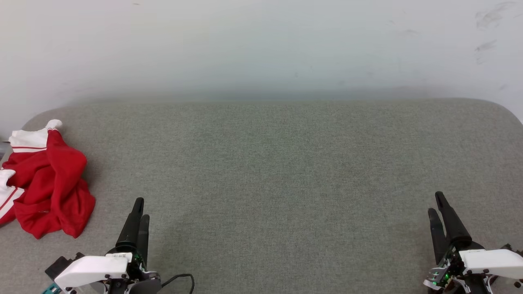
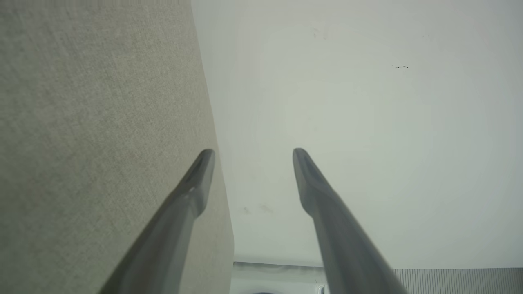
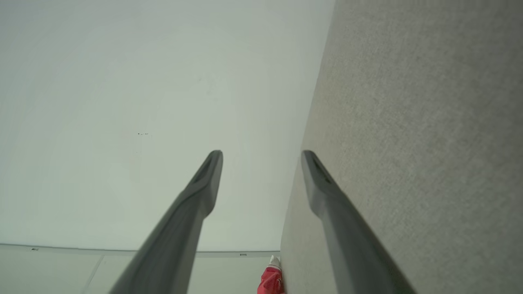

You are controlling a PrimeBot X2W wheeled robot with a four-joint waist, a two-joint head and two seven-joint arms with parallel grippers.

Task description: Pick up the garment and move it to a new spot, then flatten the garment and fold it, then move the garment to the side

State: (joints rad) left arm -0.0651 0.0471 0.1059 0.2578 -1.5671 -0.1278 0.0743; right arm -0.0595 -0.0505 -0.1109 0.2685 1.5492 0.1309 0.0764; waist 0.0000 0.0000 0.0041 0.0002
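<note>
Garment [image 1: 45,183]: a crumpled red heap at the far left of the grey fabric surface [image 1: 278,171], partly cut off by the head view's left edge; the right wrist view catches a sliver of it [image 3: 270,281] at the surface's edge. It is not spread, so front and back cannot be told apart. The heap's long axis runs roughly far-to-near along the left edge. One white sleeve [image 1: 30,136] lies at the far end, its tip toward the wall [image 1: 261,45]; loose red folds hang toward the robot. Judgement: it lies bunched and off to the side because the pick-up is not yet begun, and the broad bare middle of the surface is the likely new spot for flattening. Left gripper [image 1: 142,209]: near the garment but apart from it, just right of its near folds, fingers pointing away from the robot. Its wrist view shows the gripper [image 2: 253,153] spread wide with nothing between the fingers. Right gripper [image 1: 435,203]: well apart at the lower right, likewise spread and empty [image 3: 262,154]. Judgement: both wait in a rest pose; the left arm has the shorter reach.
</note>
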